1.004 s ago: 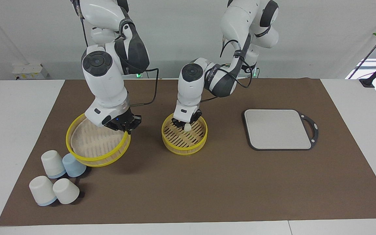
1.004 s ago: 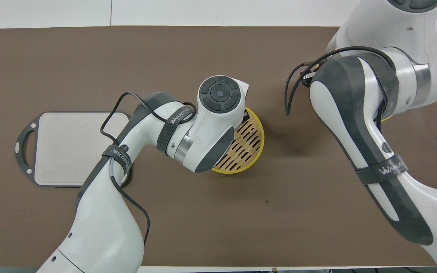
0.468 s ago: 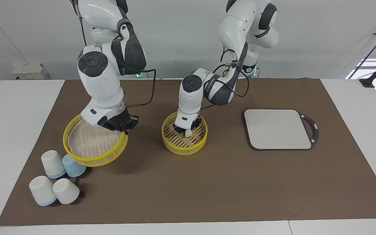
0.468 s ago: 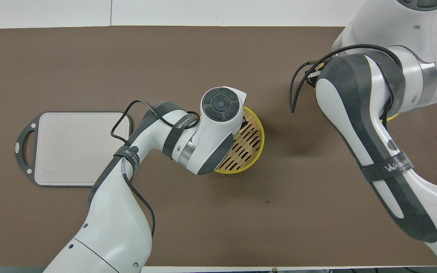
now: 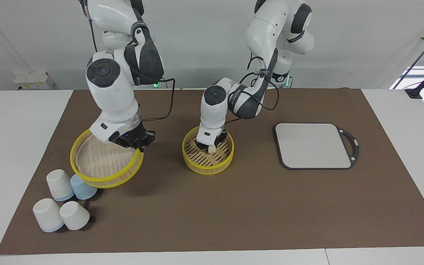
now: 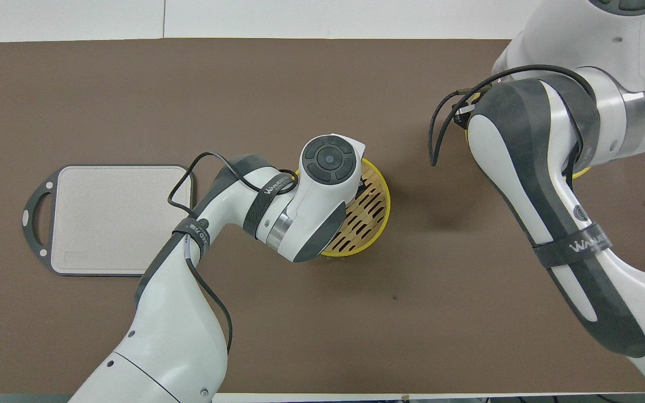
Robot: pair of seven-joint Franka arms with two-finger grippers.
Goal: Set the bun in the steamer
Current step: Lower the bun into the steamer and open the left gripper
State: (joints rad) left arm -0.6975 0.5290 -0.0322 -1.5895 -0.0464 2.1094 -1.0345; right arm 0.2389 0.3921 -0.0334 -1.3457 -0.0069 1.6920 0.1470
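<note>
Bun (image 5: 211,149) inside steamer (image 5: 208,163), at left gripper (image 5: 208,147) tips; grip state unreadable. "WAUKEO"-like lettering on arm straps (image 6: 573,246). Right gripper (image 5: 138,144) clenched on lifted yellow-rimmed tier (image 5: 105,162).

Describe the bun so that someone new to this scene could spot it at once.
Start from the brown mat and find the steamer basket at its middle, between the grey board and the cluster of cups. The bun sits in it under the left tool: a cream-white lump, far smaller than the cups.
</note>
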